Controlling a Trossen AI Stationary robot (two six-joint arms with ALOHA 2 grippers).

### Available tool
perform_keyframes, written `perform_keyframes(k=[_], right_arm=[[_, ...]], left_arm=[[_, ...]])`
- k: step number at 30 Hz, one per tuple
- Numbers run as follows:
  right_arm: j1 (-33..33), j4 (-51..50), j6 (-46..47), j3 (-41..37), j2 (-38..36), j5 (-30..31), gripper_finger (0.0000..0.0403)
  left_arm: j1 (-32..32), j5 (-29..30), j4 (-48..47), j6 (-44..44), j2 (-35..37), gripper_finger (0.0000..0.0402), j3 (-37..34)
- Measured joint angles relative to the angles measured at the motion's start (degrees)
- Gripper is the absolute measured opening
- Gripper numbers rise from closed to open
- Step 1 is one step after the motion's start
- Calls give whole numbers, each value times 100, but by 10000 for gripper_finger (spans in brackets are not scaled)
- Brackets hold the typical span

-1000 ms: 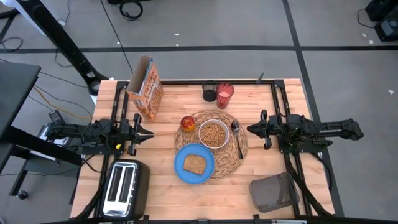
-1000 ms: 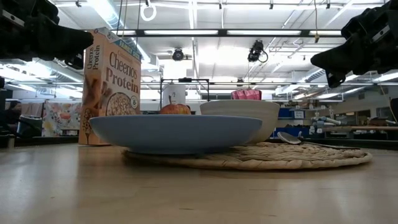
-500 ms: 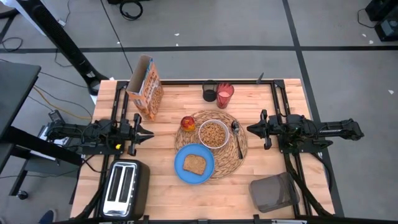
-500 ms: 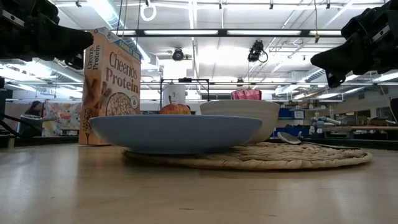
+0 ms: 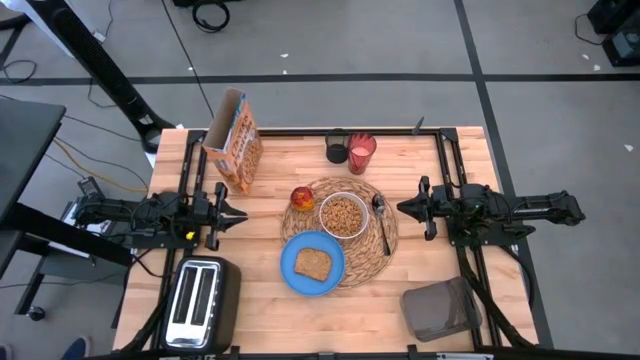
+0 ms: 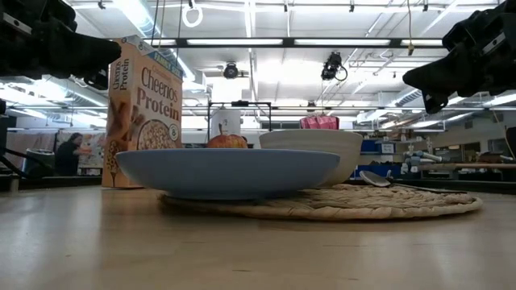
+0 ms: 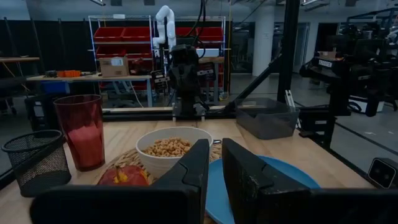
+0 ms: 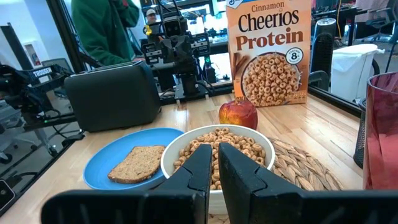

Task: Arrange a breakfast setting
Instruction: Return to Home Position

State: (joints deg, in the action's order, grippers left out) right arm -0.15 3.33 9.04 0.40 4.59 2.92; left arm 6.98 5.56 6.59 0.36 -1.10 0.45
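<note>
The round woven placemat [image 5: 372, 250] lies mid-table. On it stand the white bowl [image 5: 343, 215], full of cereal, the red-yellow apple [image 5: 302, 198] at its far left rim and the metal spoon [image 5: 382, 222] at its right. The blue plate [image 5: 297, 270] overlaps the mat's near left edge and carries the toast slice [image 5: 314, 263]. The red cup [image 5: 361, 153] and the orange Cheerios box [image 5: 236, 142] stand farther back. My left gripper [image 5: 240, 213] hovers left of the mat, slightly open and empty. My right gripper [image 5: 403, 208] hovers right of it, shut and empty.
A silver toaster [image 5: 203, 300] stands at the near left corner. A small black mesh cup [image 5: 337, 147] stands beside the red cup. A grey container [image 5: 440, 310] sits at the near right. A person in green [image 8: 102, 28] stands beyond the table.
</note>
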Motion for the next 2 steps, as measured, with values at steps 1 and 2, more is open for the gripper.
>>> perform_keyframes(k=[1, 2], right_arm=[[-1, -2, 0, 0, -1, 0, 39], [-1, -1, 0, -1, -1, 1, 39]], left_arm=[[-2, 2, 2, 0, 0, 53, 0], [0, 1, 0, 0, 0, 53, 0]])
